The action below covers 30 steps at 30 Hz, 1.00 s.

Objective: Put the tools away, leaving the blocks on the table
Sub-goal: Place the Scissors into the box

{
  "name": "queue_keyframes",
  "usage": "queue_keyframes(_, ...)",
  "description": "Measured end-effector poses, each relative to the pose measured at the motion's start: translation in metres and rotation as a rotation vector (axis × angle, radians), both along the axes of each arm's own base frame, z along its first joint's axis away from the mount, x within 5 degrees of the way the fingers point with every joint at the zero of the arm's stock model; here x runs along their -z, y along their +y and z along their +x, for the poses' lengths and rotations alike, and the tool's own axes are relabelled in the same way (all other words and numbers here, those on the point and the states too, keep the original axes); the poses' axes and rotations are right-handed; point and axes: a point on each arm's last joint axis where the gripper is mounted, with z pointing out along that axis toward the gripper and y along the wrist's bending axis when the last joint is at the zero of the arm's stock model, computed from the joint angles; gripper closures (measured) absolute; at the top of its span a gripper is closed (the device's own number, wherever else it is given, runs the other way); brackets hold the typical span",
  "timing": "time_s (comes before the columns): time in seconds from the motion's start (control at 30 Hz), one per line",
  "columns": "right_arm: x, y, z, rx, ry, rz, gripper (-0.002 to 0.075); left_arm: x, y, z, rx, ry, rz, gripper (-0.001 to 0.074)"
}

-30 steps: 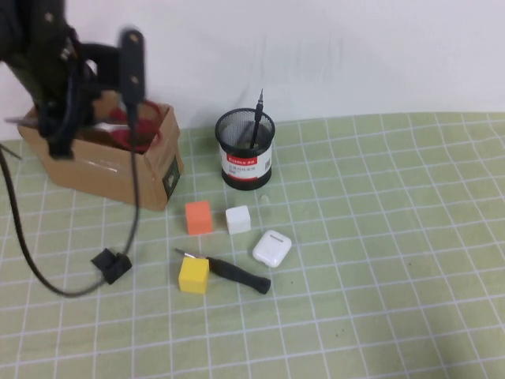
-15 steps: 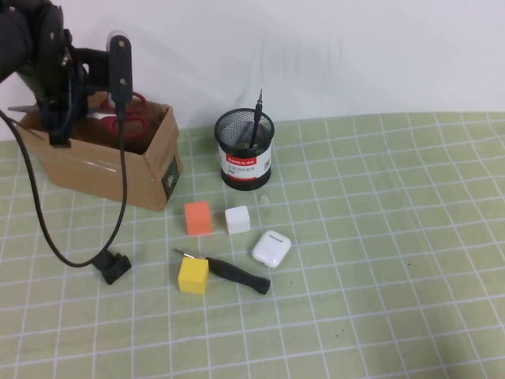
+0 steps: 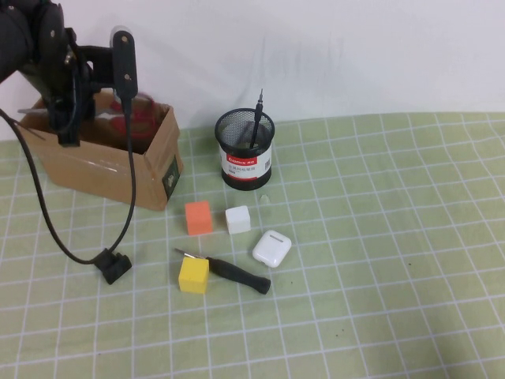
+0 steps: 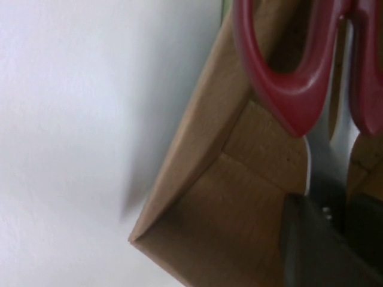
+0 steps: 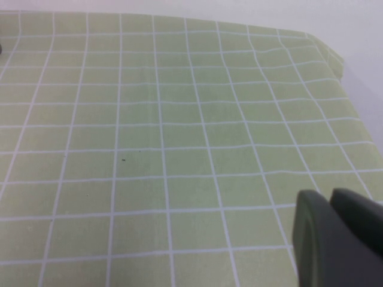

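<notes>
My left gripper (image 4: 342,209) hangs over the open cardboard box (image 3: 95,170) at the back left and is opening around the steel blades of the red-handled scissors (image 4: 287,72); their red handles (image 3: 136,115) show just inside the box. The black-handled screwdriver (image 3: 237,274) lies on the cloth beside the yellow block (image 3: 193,275). The thin precision driver (image 3: 257,118) stands in a black mesh cup (image 3: 246,150). The orange block (image 3: 198,217) and white block (image 3: 237,219) sit side by side. My right gripper (image 5: 333,200) is shut and empty over bare cloth, out of the high view.
A white earbud case (image 3: 271,247) lies right of the blocks. A small black bracket (image 3: 113,266) sits at the front left, with the left arm's cable hanging down to it. The grid cloth (image 3: 394,237) covers the table, and a white wall stands behind.
The left arm with the scissors shifted sideways and moved lower over the box. Nothing else on the table moved.
</notes>
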Motion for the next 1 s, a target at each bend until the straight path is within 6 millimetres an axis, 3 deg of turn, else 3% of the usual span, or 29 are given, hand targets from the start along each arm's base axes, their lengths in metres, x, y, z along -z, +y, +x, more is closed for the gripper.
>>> queue_keyframes(0.13, 0.000, 0.000, 0.000, 0.000, 0.000, 0.000, 0.0736, -0.002, -0.001, 0.002, 0.004, -0.031, -0.004, 0.0524)
queue_keyframes(0.37, 0.000, 0.000, 0.000, 0.000, 0.000, 0.000, 0.0736, -0.004, -0.001, 0.004, -0.003, -0.048, -0.014, 0.0503)
queue_keyframes(0.47, 0.000, 0.000, 0.000, 0.000, 0.000, 0.000, 0.0736, -0.007, -0.002, -0.002, -0.090, -0.015, -0.100, 0.0544)
queue_keyframes(0.63, 0.000, 0.000, 0.000, 0.000, 0.000, 0.000, 0.0736, -0.024, -0.012, -0.029, -0.460, 0.166, -0.477, 0.0701)
queue_keyframes(0.8, 0.000, 0.000, 0.000, 0.000, 0.000, 0.000, 0.0736, -0.030, -0.025, -0.052, -0.694, 0.417, -0.677, 0.0732)
queue_keyframes(1.0, 0.000, 0.000, 0.000, 0.000, 0.000, 0.000, 0.0736, -0.042, -0.025, -0.072, -0.804, 0.458, -0.753, 0.0736)
